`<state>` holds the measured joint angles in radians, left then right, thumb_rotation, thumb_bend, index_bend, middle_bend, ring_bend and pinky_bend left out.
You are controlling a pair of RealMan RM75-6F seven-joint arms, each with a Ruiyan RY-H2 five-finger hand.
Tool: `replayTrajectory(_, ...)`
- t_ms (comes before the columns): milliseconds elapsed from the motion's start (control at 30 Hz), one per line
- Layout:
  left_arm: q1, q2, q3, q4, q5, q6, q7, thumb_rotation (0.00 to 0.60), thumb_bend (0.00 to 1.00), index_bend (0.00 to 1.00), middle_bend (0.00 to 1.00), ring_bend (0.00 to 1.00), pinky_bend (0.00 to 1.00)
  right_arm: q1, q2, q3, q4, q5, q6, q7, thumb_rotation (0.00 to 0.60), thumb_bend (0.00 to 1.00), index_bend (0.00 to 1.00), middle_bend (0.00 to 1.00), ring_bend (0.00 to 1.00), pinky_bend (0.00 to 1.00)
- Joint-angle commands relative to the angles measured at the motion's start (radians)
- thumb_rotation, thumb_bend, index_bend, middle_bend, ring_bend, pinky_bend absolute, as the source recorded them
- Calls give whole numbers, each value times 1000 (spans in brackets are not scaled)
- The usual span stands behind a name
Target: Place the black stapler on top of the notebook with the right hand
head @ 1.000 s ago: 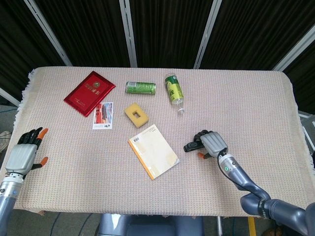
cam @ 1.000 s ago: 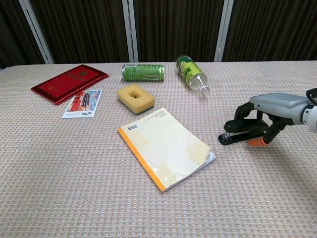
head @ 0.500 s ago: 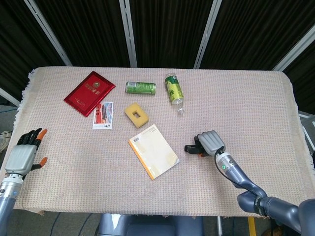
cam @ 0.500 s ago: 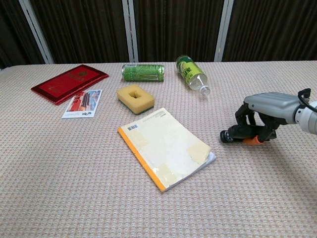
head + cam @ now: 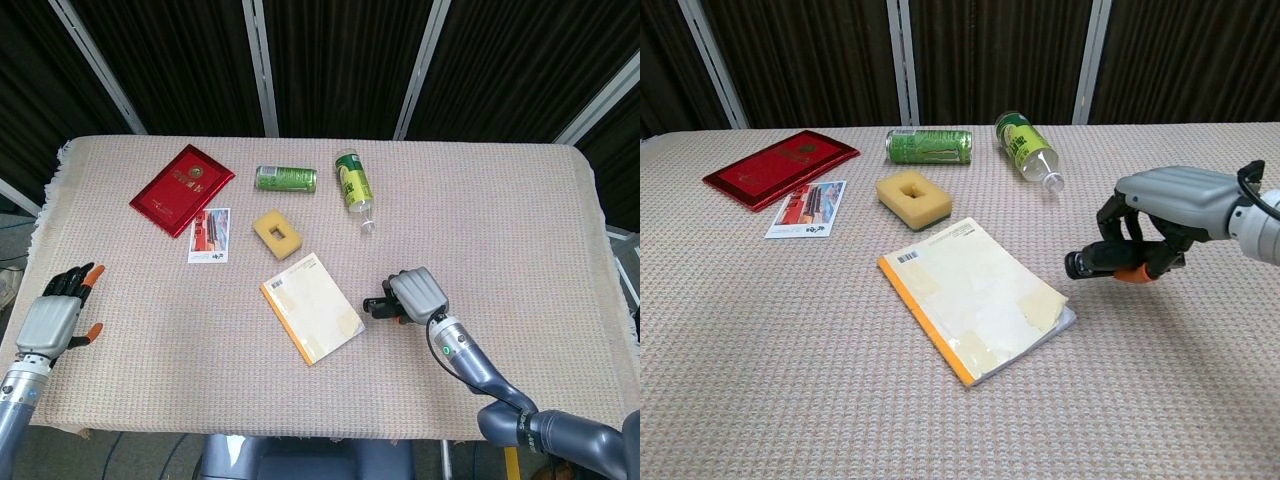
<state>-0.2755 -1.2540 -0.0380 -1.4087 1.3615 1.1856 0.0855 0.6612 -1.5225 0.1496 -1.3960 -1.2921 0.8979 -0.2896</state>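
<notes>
We judge the carry step underway: our right hand (image 5: 1160,215) grips the black stapler (image 5: 1102,262) above the table beside the notebook (image 5: 975,295), next needing a leftward move, while the left hand (image 5: 52,318) rests open.

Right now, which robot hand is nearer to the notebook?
Right. The right robot hand, holding the black stapler, is just beside the notebook. The left robot hand is far off, at the table's edge.

Robot lab setup: cloth-covered table (image 5: 520,200), black curtain backdrop (image 5: 340,60) on metal frame poles (image 5: 262,65).
</notes>
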Motion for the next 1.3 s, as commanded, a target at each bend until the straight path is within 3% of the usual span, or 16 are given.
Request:
replayTrajectory(33, 0, 4, 2, -2, 7, 3, -10, 600, 312, 0, 0, 0, 91, 20, 5, 19, -73, 51, 5, -89, 600, 260, 641, 560, 508, 683)
replayTrajectory(333, 0, 19, 6, -1, 25, 6, -57, 600, 312, 0, 0, 0, 91, 100, -75, 60, -182, 234, 1, -310, 600, 259, 640, 560, 508, 682)
replayTrajectory(600, 7, 36, 11, 2, 46, 20, -106, 600, 311, 0, 0, 0, 91, 166, -179, 75, -186, 384, 26, -426, 600, 258, 639, 560, 508, 682)
replayTrajectory(933, 9, 49, 19, 4, 74, 32, -150, 600, 313, 0, 0, 0, 94, 222, -259, 66, -163, 495, 56, -496, 600, 257, 634, 560, 508, 683)
replayTrajectory(1300, 11, 52, 24, 0, 90, 43, -157, 600, 312, 0, 0, 0, 94, 246, -275, 55, -139, 533, 69, -498, 600, 258, 623, 560, 506, 682)
